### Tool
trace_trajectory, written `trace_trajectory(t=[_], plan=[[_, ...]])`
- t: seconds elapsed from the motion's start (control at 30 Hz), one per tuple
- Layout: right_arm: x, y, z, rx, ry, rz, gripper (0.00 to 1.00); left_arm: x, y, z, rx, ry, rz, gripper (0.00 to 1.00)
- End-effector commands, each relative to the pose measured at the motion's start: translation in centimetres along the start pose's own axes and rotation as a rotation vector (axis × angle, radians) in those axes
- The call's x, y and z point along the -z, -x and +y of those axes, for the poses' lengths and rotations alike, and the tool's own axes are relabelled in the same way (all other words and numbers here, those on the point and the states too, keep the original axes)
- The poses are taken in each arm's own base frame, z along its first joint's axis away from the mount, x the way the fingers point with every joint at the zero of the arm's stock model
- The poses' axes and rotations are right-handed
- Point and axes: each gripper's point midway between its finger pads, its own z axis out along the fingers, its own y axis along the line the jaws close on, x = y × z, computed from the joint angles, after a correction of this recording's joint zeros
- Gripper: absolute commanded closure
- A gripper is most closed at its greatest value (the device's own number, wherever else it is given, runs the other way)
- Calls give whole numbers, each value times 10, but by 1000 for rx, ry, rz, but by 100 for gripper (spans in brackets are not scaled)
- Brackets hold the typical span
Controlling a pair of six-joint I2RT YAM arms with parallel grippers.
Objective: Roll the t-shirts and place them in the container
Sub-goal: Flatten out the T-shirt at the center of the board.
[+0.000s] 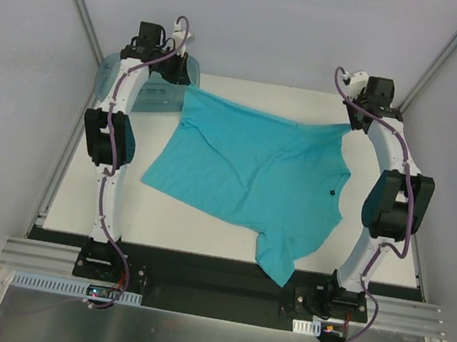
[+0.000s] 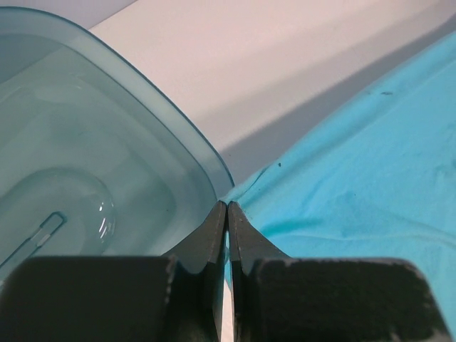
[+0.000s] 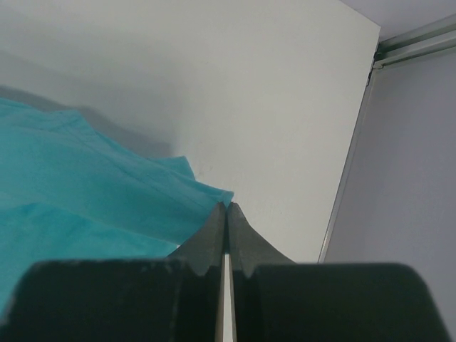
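White table (image 1: pixel 191 227); my left claw (image 2: pixel 226 206) and right claw (image 3: pixel 226 206) clamp far corners of thin turquoise t-shirt (image 1: pixel 255 166); body trails nearward.

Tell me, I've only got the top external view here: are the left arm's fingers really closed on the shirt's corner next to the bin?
Observer: Yes. In the left wrist view the left fingers are shut, and the t-shirt edge runs right up to their tips.
Operator: How near is the bin?
Observer: The bin rim curves down just beside those tips. I can't tell whether it touches them.
Operator: And the right side?
Observer: In the right wrist view the right fingers are shut on a pointed corner of the t-shirt.
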Motion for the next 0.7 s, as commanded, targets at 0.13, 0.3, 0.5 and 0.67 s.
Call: trace_trajectory(t=[0.13,0.3,0.5,0.67], plan=[[37,7,-11,-41,-46,-33,99,10,28,-23,-34,-51,-65,100],[50,11,-36,-98,-93,-61,99,30,45,-35,-39,-52,-96,100],[83,54,-59,-124,-119,-195,99,72,73,-69,-24,-72,-158,100],[119,95,-76,-134,-143,-327,99,111,99,-100,-51,-67,-220,100]])
